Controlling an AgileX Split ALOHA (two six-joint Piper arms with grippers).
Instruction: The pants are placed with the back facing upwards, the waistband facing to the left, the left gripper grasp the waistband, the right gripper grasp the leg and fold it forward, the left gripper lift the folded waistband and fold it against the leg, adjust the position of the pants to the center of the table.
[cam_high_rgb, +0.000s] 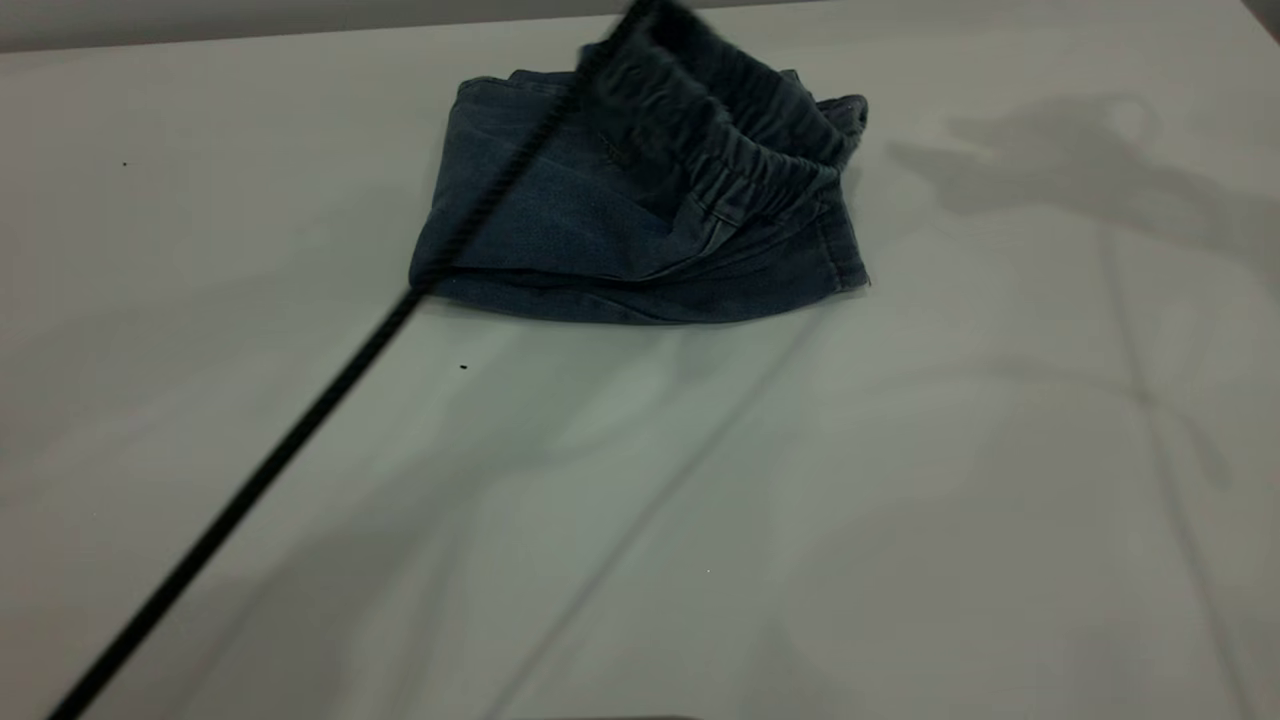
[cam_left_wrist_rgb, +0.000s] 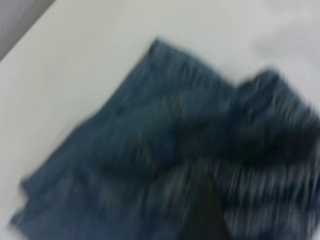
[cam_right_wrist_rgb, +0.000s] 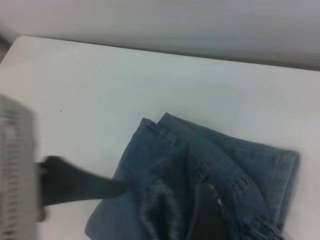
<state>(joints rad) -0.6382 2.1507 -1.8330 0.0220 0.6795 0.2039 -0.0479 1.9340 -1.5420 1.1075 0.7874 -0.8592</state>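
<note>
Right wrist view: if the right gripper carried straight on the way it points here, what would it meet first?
Most likely the pants. The dark finger of the right gripper sits right over the folded denim, by the gathered waistband, so cloth comes first, then the table beneath. Whether it already touches is unclear.

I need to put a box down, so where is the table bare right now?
The table is bare across the whole near side below the pants and out to the right edge. A black cable slants across the near left. It is crowded only at the far middle, around the pants.
</note>
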